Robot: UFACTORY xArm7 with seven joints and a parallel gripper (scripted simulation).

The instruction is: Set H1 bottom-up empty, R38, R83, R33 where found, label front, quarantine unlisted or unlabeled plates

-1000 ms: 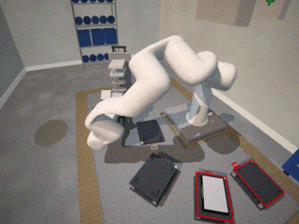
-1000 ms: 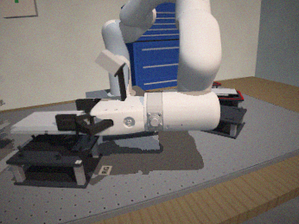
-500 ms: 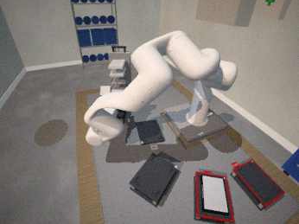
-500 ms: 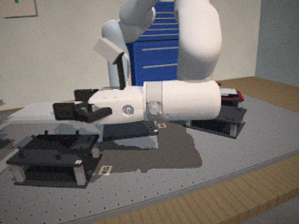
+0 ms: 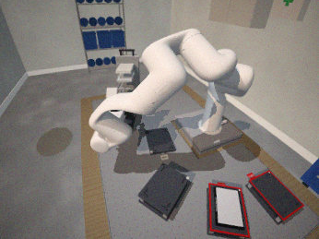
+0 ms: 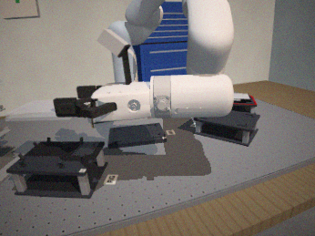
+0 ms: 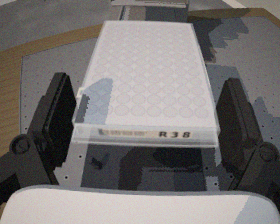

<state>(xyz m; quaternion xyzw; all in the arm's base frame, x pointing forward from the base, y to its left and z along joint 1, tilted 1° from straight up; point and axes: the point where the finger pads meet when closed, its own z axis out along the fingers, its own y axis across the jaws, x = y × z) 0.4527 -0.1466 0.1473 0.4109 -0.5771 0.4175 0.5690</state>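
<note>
Holding plate R38 [image 7: 148,81] clamped across wide jaws, we risk clipping the plate hotel [image 5: 127,70] if tilted.

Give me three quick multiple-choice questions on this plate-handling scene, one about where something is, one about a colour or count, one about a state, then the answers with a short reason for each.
1. Where is the plate labelled R38?
A. Between the pincer's fingers
B. On a red-framed nest
C. On the blue cabinet

2. How many red-framed nests are on the deck?
A. One
B. Two
C. Four

3. What is the state of the left-hand red-framed nest?
A. Holds no plate
B. Holds a white plate
C. Tipped on its side

Answers
1. A: the wrist view shows the white plate with R38 on its near edge, flanked by the pincer and its dark fingers, which are shut on it.
2. B: the top view shows two red frames, one beside the other.
3. B: a white plate lies flat inside the left-hand frame; the other frame shows only a dark surface.
</note>
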